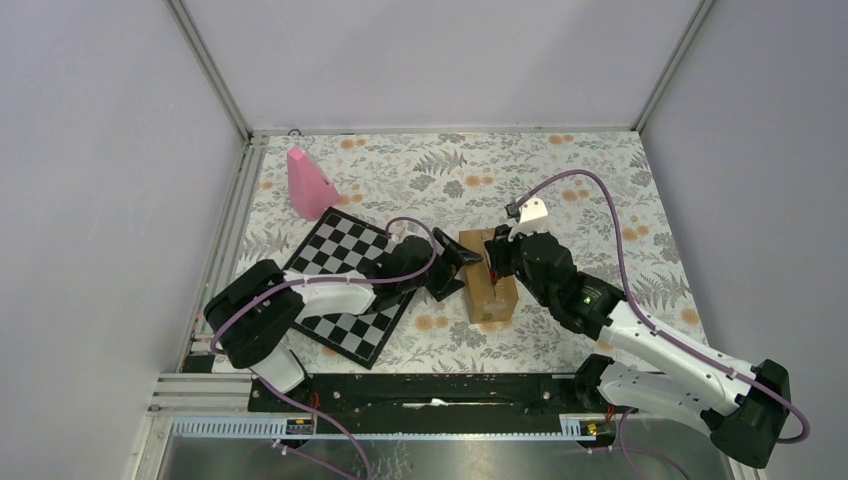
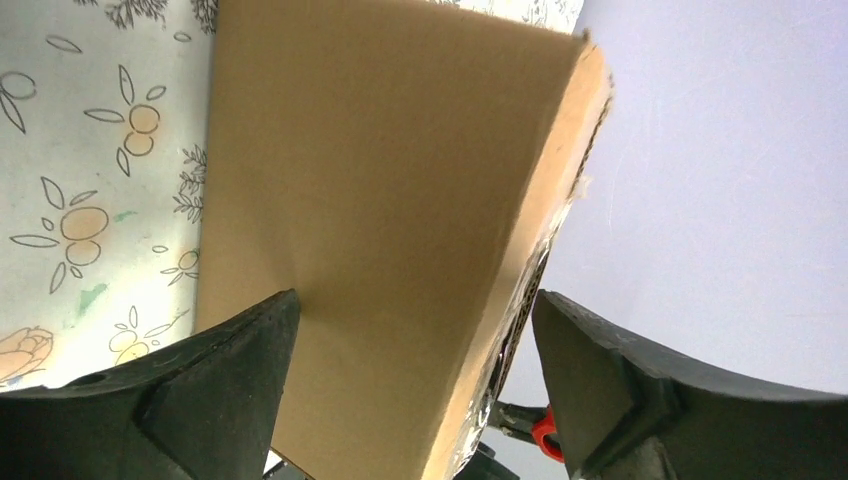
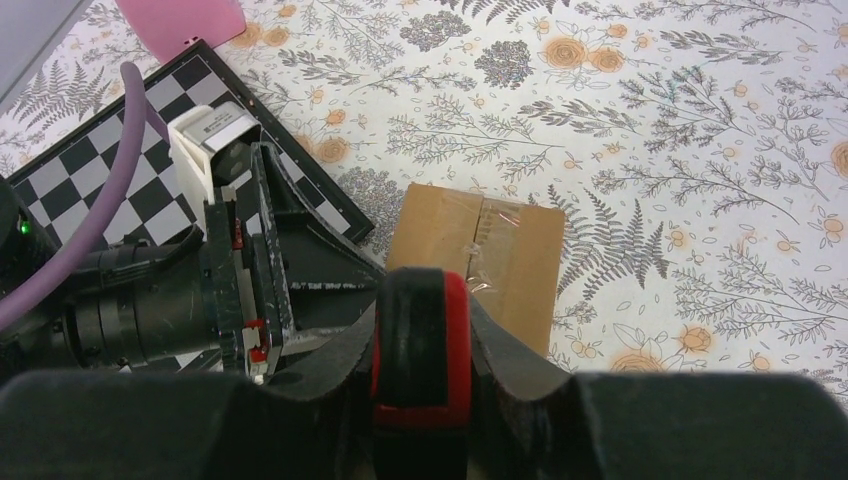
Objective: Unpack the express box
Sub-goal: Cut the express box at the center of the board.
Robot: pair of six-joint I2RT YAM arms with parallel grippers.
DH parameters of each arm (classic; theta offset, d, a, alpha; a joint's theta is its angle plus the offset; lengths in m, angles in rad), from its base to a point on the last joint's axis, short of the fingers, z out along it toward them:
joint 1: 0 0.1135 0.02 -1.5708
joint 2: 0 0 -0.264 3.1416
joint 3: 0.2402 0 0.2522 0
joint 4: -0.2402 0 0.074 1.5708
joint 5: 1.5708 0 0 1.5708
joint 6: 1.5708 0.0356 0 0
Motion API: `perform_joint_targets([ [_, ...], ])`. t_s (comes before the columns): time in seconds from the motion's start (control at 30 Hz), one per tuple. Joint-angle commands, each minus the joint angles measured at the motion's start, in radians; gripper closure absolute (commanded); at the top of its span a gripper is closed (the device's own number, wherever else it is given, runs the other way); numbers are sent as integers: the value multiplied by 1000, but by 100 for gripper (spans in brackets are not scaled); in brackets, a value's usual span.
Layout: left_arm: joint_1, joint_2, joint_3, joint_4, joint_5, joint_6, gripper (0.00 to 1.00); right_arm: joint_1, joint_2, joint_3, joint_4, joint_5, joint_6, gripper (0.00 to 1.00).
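While the left gripper [image 2: 415,305] straddles the express box [image 3: 500,250], jaws spread, the right gripper [image 3: 422,300] clamps a red-and-black tool [image 3: 420,350]. The box's green mark [image 1: 487,313] is unreadable.

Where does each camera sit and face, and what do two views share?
Top external: above and behind, facing down on the table; both arms show.
Left wrist: on that wrist, facing the express box's side; open fingers show.
Right wrist: likewise, facing the box's top; fingers gripping a red tool.
Top and right wrist share the chessboard.
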Motion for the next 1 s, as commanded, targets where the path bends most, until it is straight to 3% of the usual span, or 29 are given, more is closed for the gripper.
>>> perform_joint_targets([
  [0.0,9,-48,36,-17,-53,60,8,24,6,23,-22,-14,5,100],
  [0.17,55,-71,77,-92,37,205,1,24,4,22,-14,-21,-12,100],
  [0.43,148,-42,243,-399,140,468,1,24,1,13,20,-72,-42,100],
  [0.57,160,7,380,-562,137,573,1,24,12,2,40,-73,-47,100],
  [0.97,169,161,578,-788,92,782,1,24,30,-2,61,-88,-56,100],
])
